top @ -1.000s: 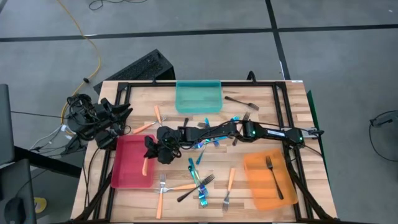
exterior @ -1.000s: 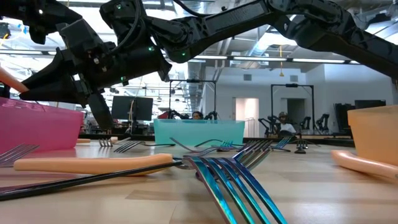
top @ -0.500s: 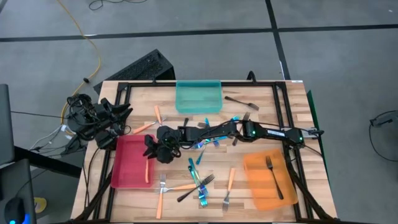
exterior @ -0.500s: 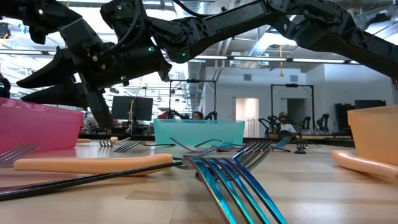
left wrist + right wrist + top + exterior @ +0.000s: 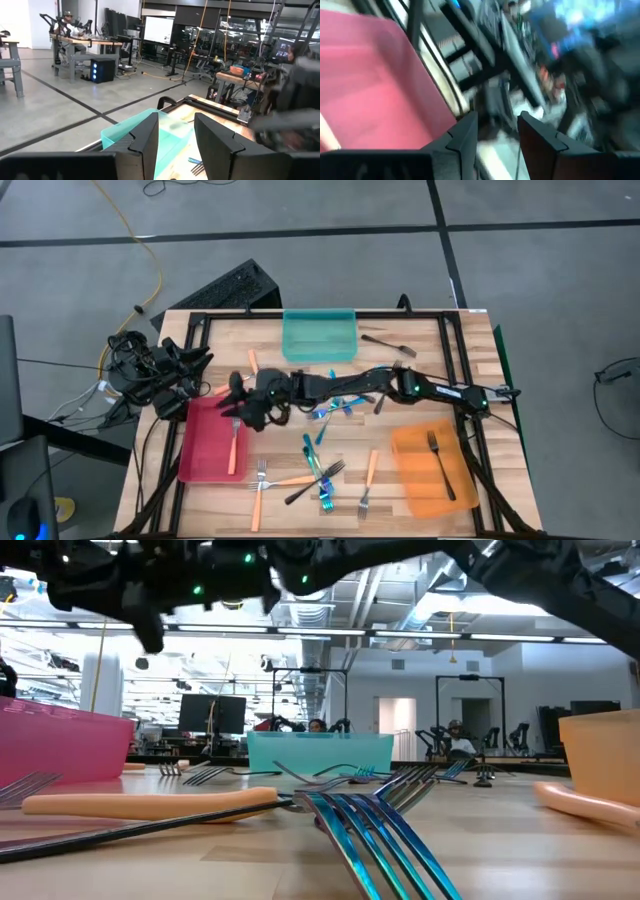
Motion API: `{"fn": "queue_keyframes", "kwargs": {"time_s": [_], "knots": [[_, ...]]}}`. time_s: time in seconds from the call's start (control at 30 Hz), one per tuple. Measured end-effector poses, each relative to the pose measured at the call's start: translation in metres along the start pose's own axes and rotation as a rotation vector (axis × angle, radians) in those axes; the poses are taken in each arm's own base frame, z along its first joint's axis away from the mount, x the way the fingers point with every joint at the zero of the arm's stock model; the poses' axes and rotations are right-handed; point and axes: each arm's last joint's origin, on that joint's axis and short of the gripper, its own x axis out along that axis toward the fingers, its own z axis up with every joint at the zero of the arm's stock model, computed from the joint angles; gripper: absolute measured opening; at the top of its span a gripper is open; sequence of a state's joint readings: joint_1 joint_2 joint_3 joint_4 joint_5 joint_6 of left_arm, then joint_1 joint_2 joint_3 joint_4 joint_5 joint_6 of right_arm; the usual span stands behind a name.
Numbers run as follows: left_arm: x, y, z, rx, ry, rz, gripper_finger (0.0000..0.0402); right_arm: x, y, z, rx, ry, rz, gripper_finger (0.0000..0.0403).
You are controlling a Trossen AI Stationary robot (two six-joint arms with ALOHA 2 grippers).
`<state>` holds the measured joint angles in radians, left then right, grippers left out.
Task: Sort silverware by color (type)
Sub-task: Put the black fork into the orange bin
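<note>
While the right arm reaches across the worktop (image 5: 470,330) in the high view, its right pincer (image 5: 233,401) hovers at the red tray's (image 5: 205,455) far edge, fingers spread and empty. 1 orange-handled fork (image 5: 232,448) lies in that tray just beneath it; the other forks (image 5: 318,470) lie scattered to its right. The left pincer (image 5: 190,375) waits over the worktop's left edge. In the left wrist view its fingers (image 5: 146,140) stand apart, empty, facing the teal tray (image 5: 145,131).

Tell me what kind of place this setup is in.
Probably a robotics lab or workshop. Beyond the wooden table lies bare concrete floor with a loose yellow cable; the left wrist view shows workbenches, a monitor and a person seated far off.
</note>
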<state>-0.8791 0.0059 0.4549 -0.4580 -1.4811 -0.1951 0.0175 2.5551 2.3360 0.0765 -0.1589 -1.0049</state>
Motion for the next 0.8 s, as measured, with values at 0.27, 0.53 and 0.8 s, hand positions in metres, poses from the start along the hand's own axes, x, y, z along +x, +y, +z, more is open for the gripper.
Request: {"fn": "queue_keyframes", "kwargs": {"time_s": [0.27,0.53,0.8], "knots": [[0.000,0.000,0.000,0.000,0.000,0.000,0.0112,-0.036,-0.033,-0.012,0.110,0.248,0.170,0.0160],[0.000,0.000,0.000,0.003,0.000,0.000,0.0112,-0.064,-0.024,-0.055,0.169,0.502,0.460,0.0160],[0.000,0.000,0.000,0.005,0.000,0.000,0.0112,-0.072,0.007,-0.072,0.130,0.600,0.711,0.0160]]}}
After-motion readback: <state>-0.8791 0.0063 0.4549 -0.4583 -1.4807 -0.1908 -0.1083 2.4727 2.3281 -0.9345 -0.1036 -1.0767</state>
